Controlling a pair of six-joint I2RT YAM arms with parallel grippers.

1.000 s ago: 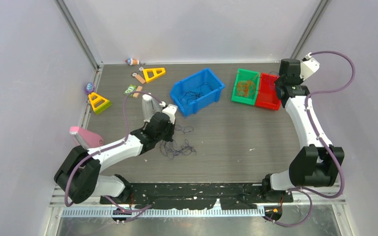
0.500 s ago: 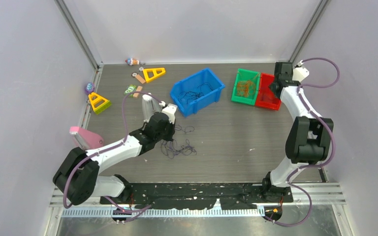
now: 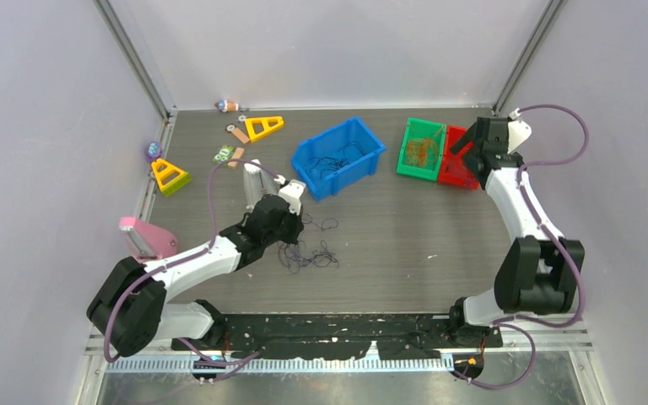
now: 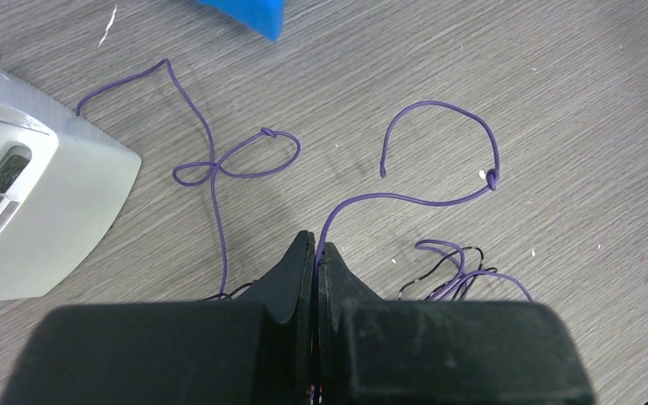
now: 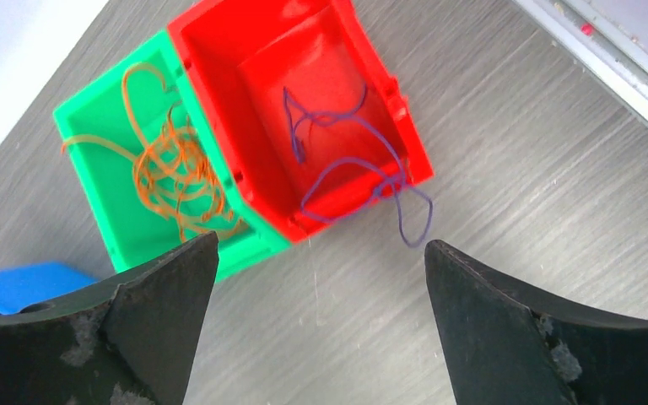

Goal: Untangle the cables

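Note:
The cables lie as a loose clump of purple and black strands on the table's middle. My left gripper stands at the clump's left edge. In the left wrist view its tips are shut on a purple wire that curls away in a loop. A second purple wire with a knotted loop lies to the left. My right gripper hangs open and empty just in front of the red bin. A purple wire lies in that bin, its end drooping over the rim.
A green bin holding orange wires adjoins the red one. A blue bin with dark wires stands at centre back. Yellow triangles, small toys and a pink block sit at the left.
My right gripper has opened above the red bin and let go of the purple wire, and that arm has shifted. The left gripper stays shut on its wire, hardly moved.

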